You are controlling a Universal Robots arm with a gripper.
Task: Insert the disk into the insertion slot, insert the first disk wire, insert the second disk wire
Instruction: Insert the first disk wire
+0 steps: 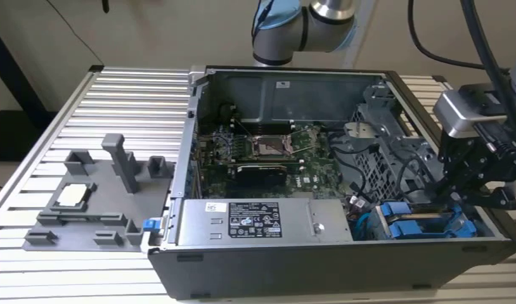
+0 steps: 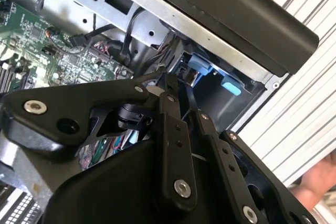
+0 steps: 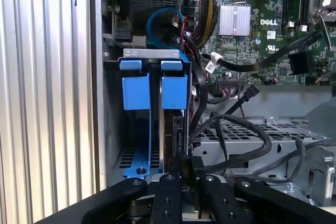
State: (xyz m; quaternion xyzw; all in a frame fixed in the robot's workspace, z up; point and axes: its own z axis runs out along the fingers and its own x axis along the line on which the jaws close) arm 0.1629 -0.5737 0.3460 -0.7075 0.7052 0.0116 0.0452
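— Is the disk in?
— Looks so. The disk (image 3: 173, 92) sits in the slot (image 3: 149, 53), just beside a second blue carrier (image 3: 135, 92).
— And the wires?
— In hand, I'd judge. The gripper (image 3: 188, 176) has its jaws narrow, pinching a black plug (image 3: 187, 165) at the disk's edge. I can't tell whether it is seated, or which wire it is.

A robotics lab: opened computer case (image 1: 326, 269) on a slatted aluminium table (image 1: 114, 95).
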